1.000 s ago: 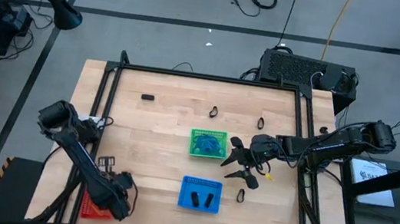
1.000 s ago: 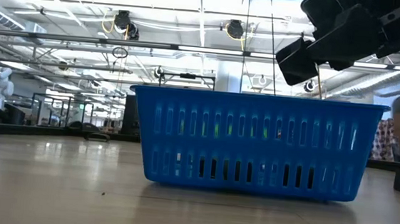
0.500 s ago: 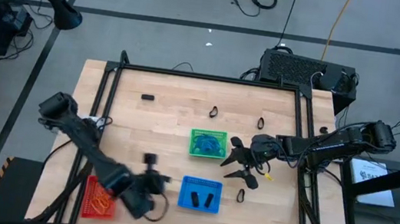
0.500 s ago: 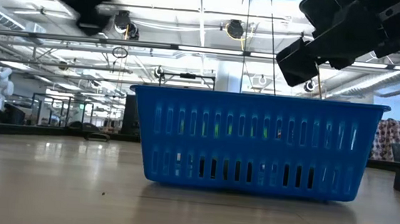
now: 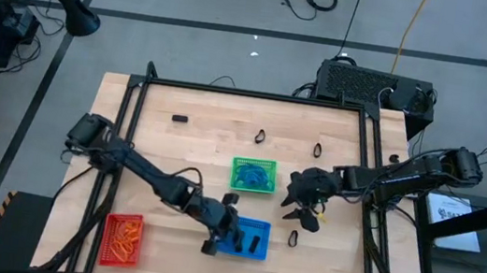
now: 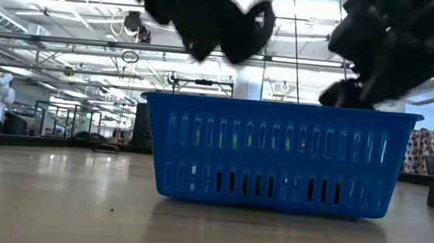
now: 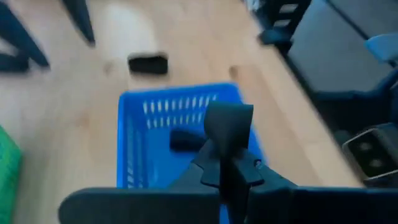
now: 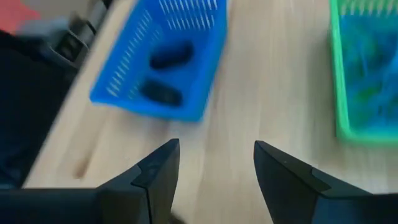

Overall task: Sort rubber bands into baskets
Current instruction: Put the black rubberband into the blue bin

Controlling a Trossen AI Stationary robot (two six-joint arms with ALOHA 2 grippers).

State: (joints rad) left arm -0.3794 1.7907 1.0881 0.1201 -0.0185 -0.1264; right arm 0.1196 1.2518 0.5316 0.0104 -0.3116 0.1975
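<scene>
My left end effector (image 5: 220,231) is closed over the blue basket (image 5: 255,226); my right end effector (image 5: 303,204) moves half open beside the green basket (image 5: 251,188). Black rubber bands (image 5: 259,137) lie on the surface (image 5: 193,163), and I could knock the basket if I descend carelessly.

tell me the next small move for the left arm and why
Probably open the left gripper over the blue basket. Its fingers are shut and it sits at that basket's edge, where two black rubber bands already lie. Whether it holds a band cannot be seen. The right gripper moves half open nearby.
</scene>
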